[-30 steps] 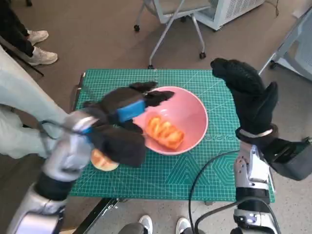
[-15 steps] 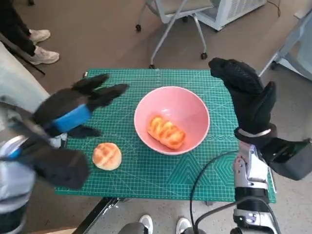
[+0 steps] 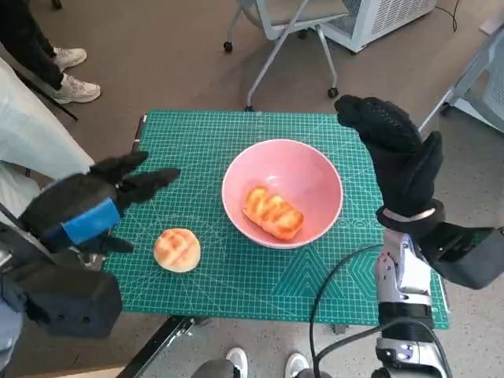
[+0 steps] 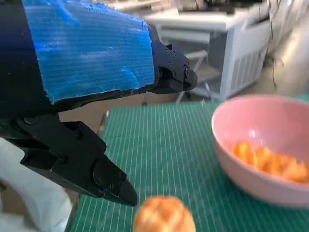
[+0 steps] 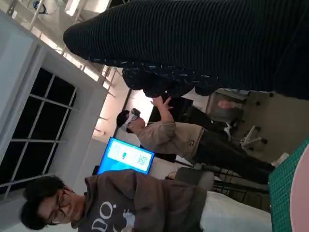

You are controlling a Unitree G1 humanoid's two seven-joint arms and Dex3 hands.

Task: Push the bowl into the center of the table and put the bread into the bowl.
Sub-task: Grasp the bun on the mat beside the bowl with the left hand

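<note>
A pink bowl (image 3: 282, 191) is seen upright near the middle of the green gridded mat, and an oblong, golden, ridged piece of bread (image 3: 272, 213) is lying inside it. A second, round, golden-brown bread roll (image 3: 176, 250) is seen on the mat outside the bowl, apart from its rim.

Bright, even light; blurred background.

Brown floor (image 3: 157, 55), wheeled chair (image 3: 287, 31)
</note>
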